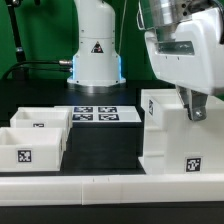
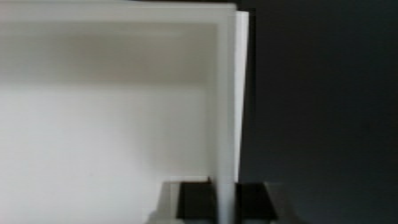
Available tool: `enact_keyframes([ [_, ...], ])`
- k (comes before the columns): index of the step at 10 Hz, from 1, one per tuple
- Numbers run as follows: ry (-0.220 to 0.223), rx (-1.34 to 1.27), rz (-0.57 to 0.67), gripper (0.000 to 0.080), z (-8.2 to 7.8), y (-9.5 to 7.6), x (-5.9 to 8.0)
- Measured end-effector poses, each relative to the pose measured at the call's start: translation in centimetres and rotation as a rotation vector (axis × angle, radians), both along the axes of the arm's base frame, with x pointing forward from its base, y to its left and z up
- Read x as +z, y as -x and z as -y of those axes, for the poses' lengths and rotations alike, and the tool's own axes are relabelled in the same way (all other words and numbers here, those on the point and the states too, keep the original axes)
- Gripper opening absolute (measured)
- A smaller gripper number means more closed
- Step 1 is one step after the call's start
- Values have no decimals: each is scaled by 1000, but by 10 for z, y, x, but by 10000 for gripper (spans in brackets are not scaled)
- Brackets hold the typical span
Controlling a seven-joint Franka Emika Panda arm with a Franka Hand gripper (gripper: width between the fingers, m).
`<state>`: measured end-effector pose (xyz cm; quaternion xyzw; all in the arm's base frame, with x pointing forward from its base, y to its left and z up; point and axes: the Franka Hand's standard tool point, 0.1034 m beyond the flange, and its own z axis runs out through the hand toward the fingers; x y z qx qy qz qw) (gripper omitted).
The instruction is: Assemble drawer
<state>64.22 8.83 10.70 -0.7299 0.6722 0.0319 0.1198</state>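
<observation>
The end effector point(image 1: 196, 110) pinches the thin upright wall of the box shell point(image 1: 165, 140) — smooth, flat white plastic.

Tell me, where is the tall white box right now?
In the exterior view, the box stands on that view's right, behind the rail and beside the marker board, with the gripper clamped on its wall.

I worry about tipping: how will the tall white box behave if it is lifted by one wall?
The box looks like a plastic shell, so it is probably light for its size. The wall between the jaws is thin, so it may flex a little. Held at one side, it would likely hang tilted, and its smooth surface might slip.
</observation>
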Motion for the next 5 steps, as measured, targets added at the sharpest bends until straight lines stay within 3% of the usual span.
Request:
enact_keyframes([
  [3,1,12,0,47,-1,1,0],
  [5,1,16,0,399,-1,1,0],
])
